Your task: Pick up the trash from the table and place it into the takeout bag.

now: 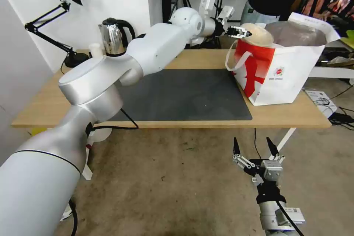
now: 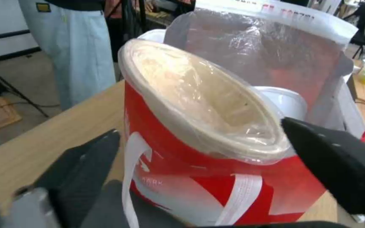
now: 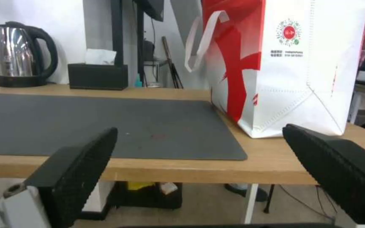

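Far to the left of the takeout bag (image 1: 280, 70), a desk lamp (image 1: 62, 14) and a kettle (image 1: 112, 38) are standing along the back of the table (image 1: 48, 107), and the dark mat (image 1: 184, 96) is lying bare between them and the bag. The left arm is reaching across the table, and the left gripper (image 1: 239, 31) is hovering at the bag's near rim with its fingers spread apart, gripping nothing. The beige bowl (image 2: 199, 101) is sitting tilted at the bag's mouth, leaning on the red side panel, with a white container (image 2: 284, 101) lying deeper inside against the foil lining. The step in hand appears to be the drop of the last leftover; the next move probably calls for drawing the gripper back without snagging the white loop handle (image 1: 236, 57) hanging just beside it, since the bowl is perched at the rim and could tip out. Below the bag, off the table's front edge, the right gripper (image 1: 254, 151) is waiting with fingers wide open, with free floor around it.
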